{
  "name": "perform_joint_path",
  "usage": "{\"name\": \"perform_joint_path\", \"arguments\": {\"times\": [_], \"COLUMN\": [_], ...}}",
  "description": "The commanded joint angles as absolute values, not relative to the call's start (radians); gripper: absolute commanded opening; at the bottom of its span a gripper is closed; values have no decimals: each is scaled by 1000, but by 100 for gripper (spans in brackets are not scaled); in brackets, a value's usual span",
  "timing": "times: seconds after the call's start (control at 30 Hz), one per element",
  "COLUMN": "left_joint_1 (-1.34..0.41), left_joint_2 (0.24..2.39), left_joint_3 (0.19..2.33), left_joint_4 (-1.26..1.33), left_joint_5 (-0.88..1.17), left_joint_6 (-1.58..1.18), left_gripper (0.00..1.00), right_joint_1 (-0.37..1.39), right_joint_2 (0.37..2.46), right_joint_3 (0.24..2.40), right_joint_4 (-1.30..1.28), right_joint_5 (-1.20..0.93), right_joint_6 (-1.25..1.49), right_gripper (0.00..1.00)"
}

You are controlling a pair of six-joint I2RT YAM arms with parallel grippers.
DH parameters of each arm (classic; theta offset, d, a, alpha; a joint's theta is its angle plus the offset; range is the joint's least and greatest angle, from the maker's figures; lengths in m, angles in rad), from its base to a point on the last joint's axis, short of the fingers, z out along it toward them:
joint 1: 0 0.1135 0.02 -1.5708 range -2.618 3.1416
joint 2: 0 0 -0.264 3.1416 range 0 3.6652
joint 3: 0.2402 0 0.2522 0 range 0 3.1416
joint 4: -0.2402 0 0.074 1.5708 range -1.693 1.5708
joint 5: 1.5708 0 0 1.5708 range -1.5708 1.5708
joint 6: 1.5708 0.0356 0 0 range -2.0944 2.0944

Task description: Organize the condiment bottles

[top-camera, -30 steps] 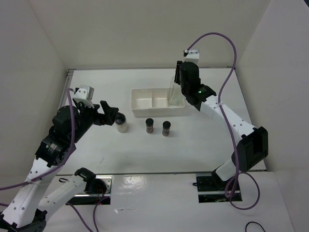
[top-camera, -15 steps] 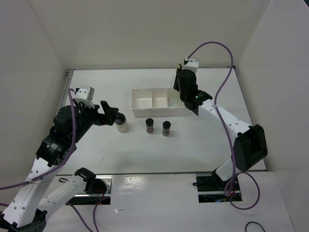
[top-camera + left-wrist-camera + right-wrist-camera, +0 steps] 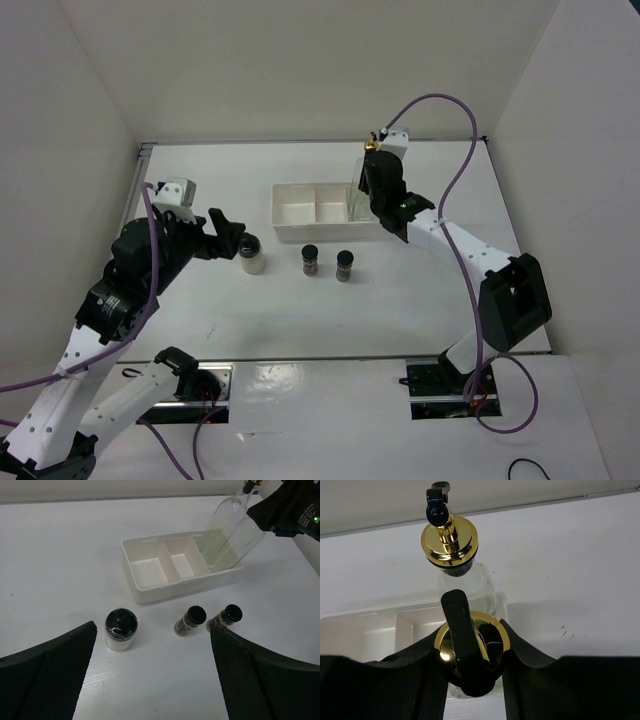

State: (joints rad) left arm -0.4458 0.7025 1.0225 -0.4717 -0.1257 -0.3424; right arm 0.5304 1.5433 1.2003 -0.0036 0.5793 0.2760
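Two tall clear condiment bottles lean in the right compartment of the white tray (image 3: 300, 210). My right gripper (image 3: 470, 655) is shut on the gold-spouted top of the nearer bottle (image 3: 246, 539). The other tall bottle (image 3: 371, 146) stands free just behind it, its gold spout (image 3: 449, 540) showing. In front of the tray stand a squat whitish jar (image 3: 251, 254) and two small dark jars (image 3: 311, 260) (image 3: 345, 265), all black-capped. My left gripper (image 3: 228, 238) is open, just left of the whitish jar (image 3: 120, 629), holding nothing.
The tray's left and middle compartments (image 3: 150, 572) hold nothing. White walls close in the table on the left, back and right. The right arm (image 3: 470, 250) reaches over the table's right half.
The right wrist has come down over the tray with its bottle, and the free bottle's gold spout now shows beside it. The left arm and the jars have not moved.
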Motion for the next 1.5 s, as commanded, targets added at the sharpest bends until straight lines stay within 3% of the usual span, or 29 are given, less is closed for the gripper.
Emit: {"name": "perform_joint_path", "arguments": {"times": [0.0, 0.13, 0.4, 0.57, 0.67, 0.87, 1.1, 1.23, 1.47], "left_joint_1": [-440, -440, -440, -440, -440, -440, -440, -440, -440], "left_joint_2": [699, 699, 660, 626, 617, 656, 702, 747, 842], "left_joint_3": [1022, 1012, 1012, 1012, 1012, 1012, 965, 965, 1011], "left_joint_4": [-448, -448, -448, -457, -457, -466, -407, -396, -367], "left_joint_5": [-121, -121, -112, -112, -112, -92, -49, -49, -28], "left_joint_6": [-328, -337, -357, -368, -377, -377, -420, -420, -411], "left_gripper": [100, 100, 100, 100, 100, 100, 100, 100, 100], "right_joint_1": [541, 551, 551, 561, 572, 594, 594, 615, 652], "right_joint_2": [1549, 1559, 1559, 1505, 1445, 1239, 931, 934, 1072], "right_joint_3": [1203, 1203, 1204, 1247, 1278, 1277, 1011, 885, 841], "right_joint_4": [103, 103, 71, -4, -58, -239, -245, -294, -330], "right_joint_5": [609, 609, 609, 650, 650, 640, 312, 213, 239], "right_joint_6": [288, 288, 298, 307, 307, 386, 488, 567, 650], "right_gripper": [40, 58, 73, 92, 97, 99, 99, 99, 97]}}
